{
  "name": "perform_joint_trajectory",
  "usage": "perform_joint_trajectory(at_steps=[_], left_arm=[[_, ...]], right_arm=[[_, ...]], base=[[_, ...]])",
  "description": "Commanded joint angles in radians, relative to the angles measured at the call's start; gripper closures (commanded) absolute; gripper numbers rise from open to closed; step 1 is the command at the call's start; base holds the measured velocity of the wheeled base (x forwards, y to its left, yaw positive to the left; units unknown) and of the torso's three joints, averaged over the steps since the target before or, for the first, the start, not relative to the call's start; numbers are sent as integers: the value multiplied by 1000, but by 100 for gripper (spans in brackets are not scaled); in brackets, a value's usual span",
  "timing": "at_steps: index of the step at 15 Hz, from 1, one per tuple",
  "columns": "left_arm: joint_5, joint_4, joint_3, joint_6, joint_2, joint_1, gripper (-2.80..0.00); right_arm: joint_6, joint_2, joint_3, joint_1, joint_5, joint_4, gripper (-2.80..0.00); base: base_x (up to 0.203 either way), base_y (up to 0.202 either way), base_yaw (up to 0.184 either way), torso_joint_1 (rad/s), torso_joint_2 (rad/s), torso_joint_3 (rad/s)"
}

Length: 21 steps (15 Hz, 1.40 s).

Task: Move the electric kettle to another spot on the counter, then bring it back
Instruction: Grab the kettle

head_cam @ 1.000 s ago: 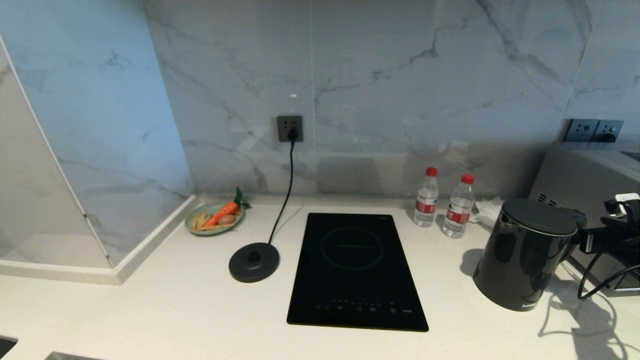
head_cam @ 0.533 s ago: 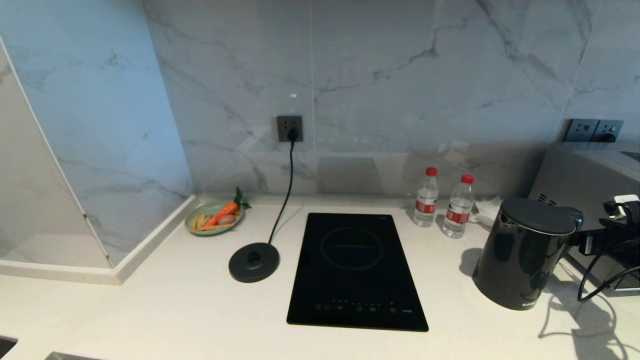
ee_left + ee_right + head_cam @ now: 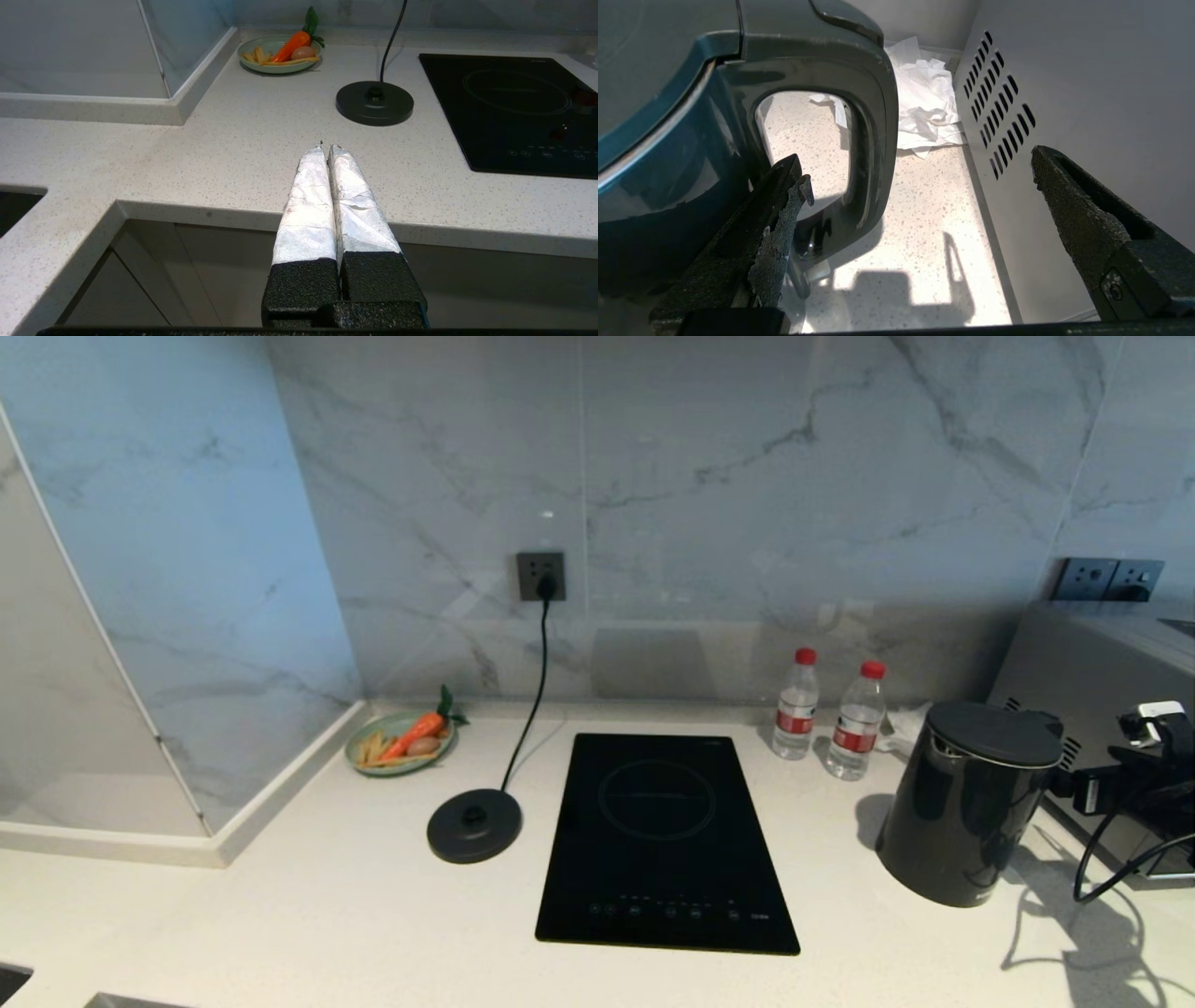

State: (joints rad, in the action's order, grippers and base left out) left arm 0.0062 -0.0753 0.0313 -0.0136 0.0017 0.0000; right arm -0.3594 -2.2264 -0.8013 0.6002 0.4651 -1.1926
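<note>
The glossy black electric kettle [image 3: 962, 803] stands at the right end of the white speckled counter [image 3: 327, 896]. Its loop handle [image 3: 873, 140] faces my right gripper [image 3: 920, 168]. That gripper is open, and the handle passes between its fingers, close to one finger [image 3: 784, 205] and far from the other [image 3: 1069, 196]. In the head view the right gripper [image 3: 1088, 791] reaches in from the right edge. My left gripper [image 3: 325, 147] is shut on nothing, with its tips just over the counter's front edge [image 3: 233, 214].
The kettle's black base disc [image 3: 474, 824] with its cord sits left of the black cooktop [image 3: 665, 845]. Two water bottles [image 3: 796, 716] stand by the wall. A grey vented appliance [image 3: 1102, 663] stands right of the kettle, with crumpled paper [image 3: 924, 98] beside it. A green plate [image 3: 359, 756] is at the back left.
The kettle has shifted slightly left and turned a little, so its lettering shows less. My right gripper has followed it leftward. Nothing else has moved.
</note>
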Motion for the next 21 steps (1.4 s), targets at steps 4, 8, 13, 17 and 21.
perform_joint_trajectory(at_steps=[4,8,13,17,21], left_arm=[[0,0,-1,0,0,0,0],[1,0,1,0,0,0,0],[0,0,-1,0,0,0,0],[0,0,0,0,0,0,0],[0,0,1,0,0,0,0]], right_arm=[[-3,31,66,1,6,-19,-280],[-4,32,77,-2,6,-21,-280],[-7,37,134,-25,6,-72,-280],[-13,37,185,-60,1,-117,-280],[-12,36,218,-75,-2,-151,-280]], base=[[0,0,0,0,0,0],[0,0,0,0,0,0],[0,0,0,0,0,0],[0,0,0,0,0,0],[0,0,0,0,0,0]])
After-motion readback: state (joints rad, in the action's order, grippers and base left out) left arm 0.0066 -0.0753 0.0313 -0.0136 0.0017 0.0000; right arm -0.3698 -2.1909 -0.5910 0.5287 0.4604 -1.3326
